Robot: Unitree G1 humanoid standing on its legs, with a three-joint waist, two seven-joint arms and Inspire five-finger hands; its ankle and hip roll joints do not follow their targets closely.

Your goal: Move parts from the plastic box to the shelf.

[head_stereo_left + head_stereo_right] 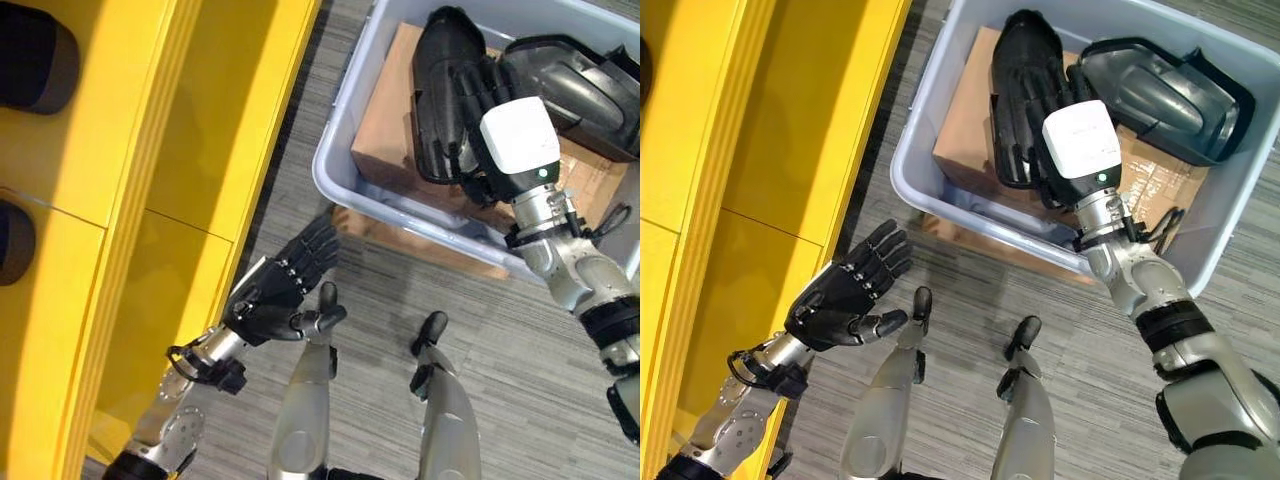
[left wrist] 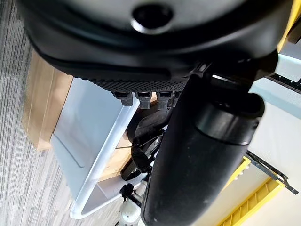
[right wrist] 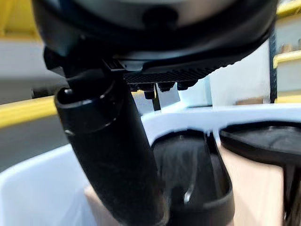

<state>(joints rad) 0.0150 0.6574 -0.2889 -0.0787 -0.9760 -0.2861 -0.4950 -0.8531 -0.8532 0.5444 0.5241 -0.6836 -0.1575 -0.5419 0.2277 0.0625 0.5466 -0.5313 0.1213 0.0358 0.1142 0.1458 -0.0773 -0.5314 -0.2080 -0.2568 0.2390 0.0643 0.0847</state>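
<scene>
Grey ribbed carpet lies under us, with the glossy yellow shelf along our left and a pale translucent plastic box of rounded corners ahead, lined with brown cardboard. We see two moulded black parts in the box: a long ribbed one lying by our right hand, and a broader smooth shell lying beside it. We cannot tell how our right fingers sit by the ribbed part, while our left hand hovers over the carpet between shelf and box, fingers spread and holding nothing.
</scene>
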